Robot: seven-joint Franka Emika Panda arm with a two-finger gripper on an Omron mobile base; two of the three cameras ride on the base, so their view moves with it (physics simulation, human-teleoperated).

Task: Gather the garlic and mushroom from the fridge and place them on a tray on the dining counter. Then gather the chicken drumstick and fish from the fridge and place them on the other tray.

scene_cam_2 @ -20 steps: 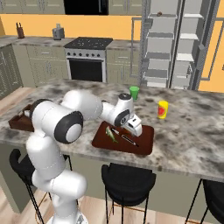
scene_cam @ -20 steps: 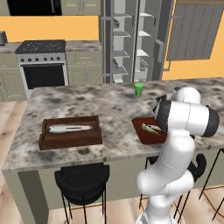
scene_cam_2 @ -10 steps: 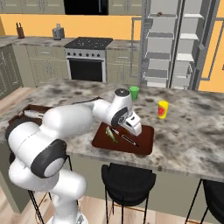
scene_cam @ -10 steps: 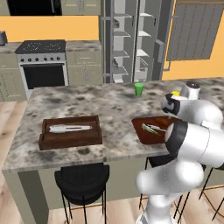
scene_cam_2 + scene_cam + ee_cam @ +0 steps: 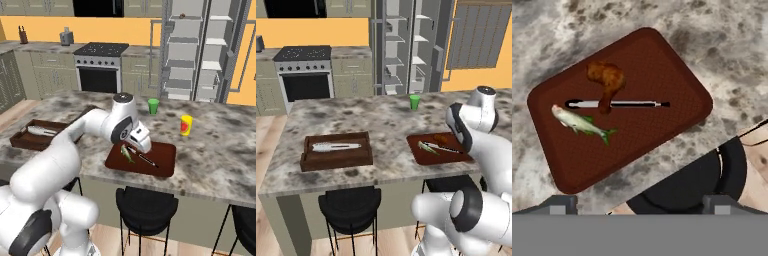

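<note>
The counter (image 5: pixel 381 117) had a mottled grey-brown marble top with a dull sheen. The flat tray (image 5: pixel 677 80) looked like reddish-brown wood with a fine woven grain, matt. The deep tray (image 5: pixel 336 159) was darker brown wood. The fish (image 5: pixel 577 121) was pale and silvery with green fins, the drumstick (image 5: pixel 607 80) rough and orange-brown. A pair of tongs showed smooth light arms and dark ends. The stool (image 5: pixel 350 205) seat was matt black on thin black metal legs. The fridge (image 5: pixel 411 45) was grey with white shelves. The cup (image 5: pixel 414 102) looked like smooth green plastic.
</note>
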